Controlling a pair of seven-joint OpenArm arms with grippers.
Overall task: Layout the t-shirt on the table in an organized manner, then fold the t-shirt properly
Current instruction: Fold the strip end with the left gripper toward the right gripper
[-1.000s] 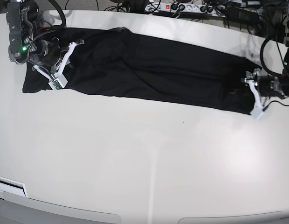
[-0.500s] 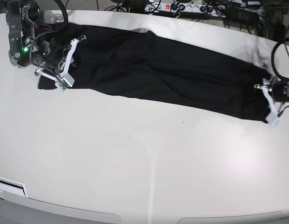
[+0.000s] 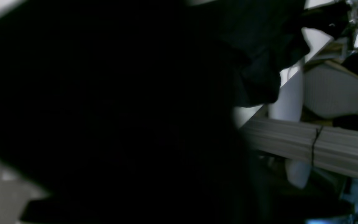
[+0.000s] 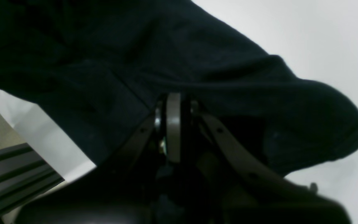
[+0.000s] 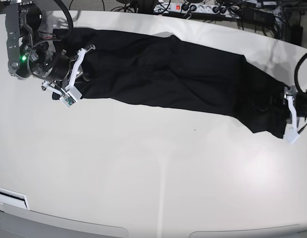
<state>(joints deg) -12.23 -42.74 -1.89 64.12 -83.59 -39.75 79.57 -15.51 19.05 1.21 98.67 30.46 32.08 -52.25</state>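
The black t-shirt (image 5: 168, 69) lies stretched in a long band across the back of the off-white table (image 5: 143, 163), from far left to the right edge. My right gripper (image 5: 76, 74) is at its left end, shut on the fabric. In the right wrist view the t-shirt (image 4: 197, 62) drapes over the gripper (image 4: 173, 98), and a sleeve hem hangs to the right. My left gripper (image 5: 287, 116) holds the right end at the table's edge, shut on the cloth. Black t-shirt fabric (image 3: 104, 109) fills most of the left wrist view beside one white finger (image 3: 289, 96).
A power strip (image 5: 193, 9) and cables run along the back edge. A white fixture (image 5: 12, 198) sits at the front left corner. A ribbed grey rail (image 3: 322, 146) shows below the table's right edge.
The left gripper closed on the shirt's right end and pulled it right toward the table's edge. The right gripper rose slightly with the left end, and the whole shirt shifted right.
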